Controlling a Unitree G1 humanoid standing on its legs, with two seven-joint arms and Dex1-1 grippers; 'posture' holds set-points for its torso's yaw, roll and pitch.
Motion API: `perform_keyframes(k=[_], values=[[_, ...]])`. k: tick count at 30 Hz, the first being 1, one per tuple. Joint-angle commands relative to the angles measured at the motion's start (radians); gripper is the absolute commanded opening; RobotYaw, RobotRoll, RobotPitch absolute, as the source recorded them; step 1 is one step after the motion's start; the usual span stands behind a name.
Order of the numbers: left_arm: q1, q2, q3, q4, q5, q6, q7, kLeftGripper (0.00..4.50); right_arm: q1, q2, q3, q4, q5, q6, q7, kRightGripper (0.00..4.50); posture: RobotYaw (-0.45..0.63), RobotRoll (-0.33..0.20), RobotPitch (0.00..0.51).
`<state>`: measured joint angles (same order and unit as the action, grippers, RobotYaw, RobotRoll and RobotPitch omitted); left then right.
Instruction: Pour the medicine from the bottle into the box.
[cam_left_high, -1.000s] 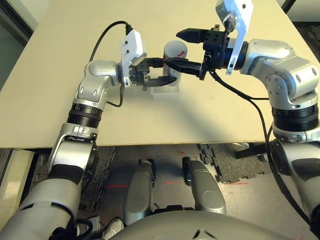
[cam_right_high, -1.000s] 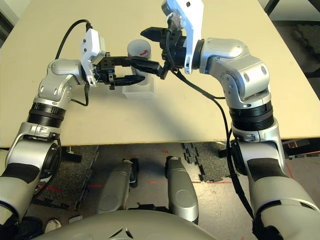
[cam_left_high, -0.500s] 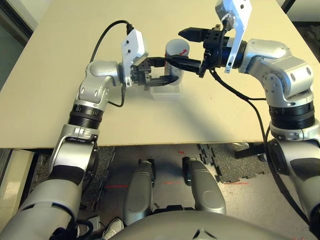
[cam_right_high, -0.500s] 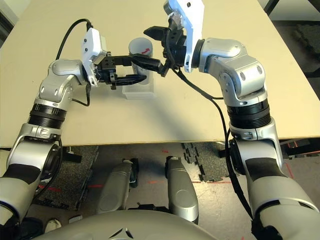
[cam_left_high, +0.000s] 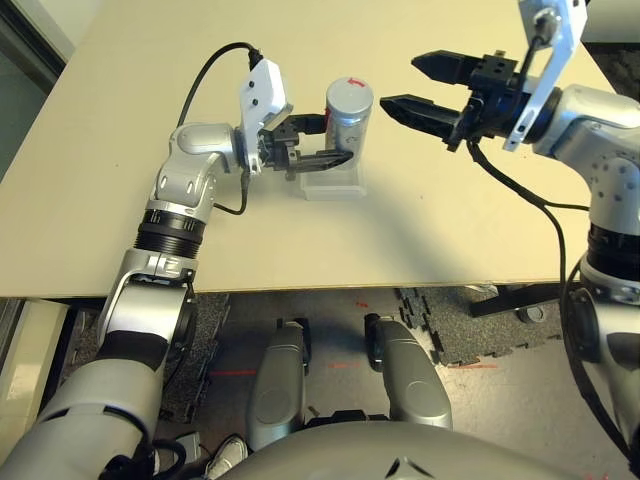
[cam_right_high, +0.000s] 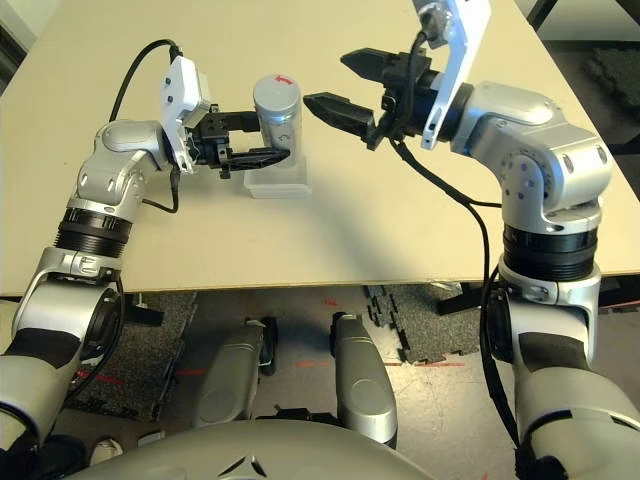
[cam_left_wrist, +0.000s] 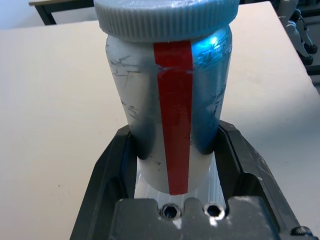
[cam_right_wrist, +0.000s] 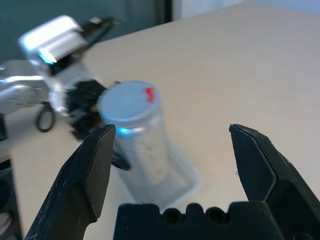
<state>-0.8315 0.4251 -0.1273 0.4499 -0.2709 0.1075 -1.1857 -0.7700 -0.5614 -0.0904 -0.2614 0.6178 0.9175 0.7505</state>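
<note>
Bottle (cam_left_high: 348, 122) stands upright, capped, at upper centre over the clear box (cam_left_high: 332, 186), clamped by the left gripper (cam_left_high: 325, 140). Bare counter (cam_left_high: 120, 180) surrounds them. Right gripper (cam_left_high: 412, 85), fingers spread wide and empty, has drawn back rightward. Left wrist view shows the bottle's red stripe.

bright even light, right wrist view blurred.
</note>
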Motion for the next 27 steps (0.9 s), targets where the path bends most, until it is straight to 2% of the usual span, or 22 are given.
perform_keyframes(k=[1, 4, 7, 16, 27], values=[[-0.012, -0.003, 0.001, 0.015, 0.012, -0.017, -0.011, 2.4, -0.023, 0.019, 0.023, -0.037, 0.038, 0.03, -0.01, 4.5, -0.06, 0.0, 0.19], [-0.015, -0.003, 0.0, 0.021, 0.013, -0.021, -0.013, 2.4, -0.06, 0.059, 0.047, -0.028, 0.039, 0.031, -0.028, 4.5, -0.06, 0.0, 0.187], [-0.013, -0.006, -0.003, 0.021, 0.013, -0.025, -0.015, 2.4, -0.104, 0.091, 0.099, 0.011, -0.005, -0.012, -0.037, 4.5, -0.06, 0.0, 0.178], [0.0, -0.017, -0.006, -0.002, 0.01, -0.018, -0.008, 2.4, -0.144, 0.117, 0.201, 0.111, -0.113, -0.14, -0.004, 4.5, -0.05, 0.0, 0.177], [0.011, -0.019, -0.003, -0.03, 0.004, -0.004, -0.005, 2.4, -0.13, 0.115, 0.201, 0.163, -0.172, -0.182, 0.009, 4.5, -0.04, 0.0, 0.18]])
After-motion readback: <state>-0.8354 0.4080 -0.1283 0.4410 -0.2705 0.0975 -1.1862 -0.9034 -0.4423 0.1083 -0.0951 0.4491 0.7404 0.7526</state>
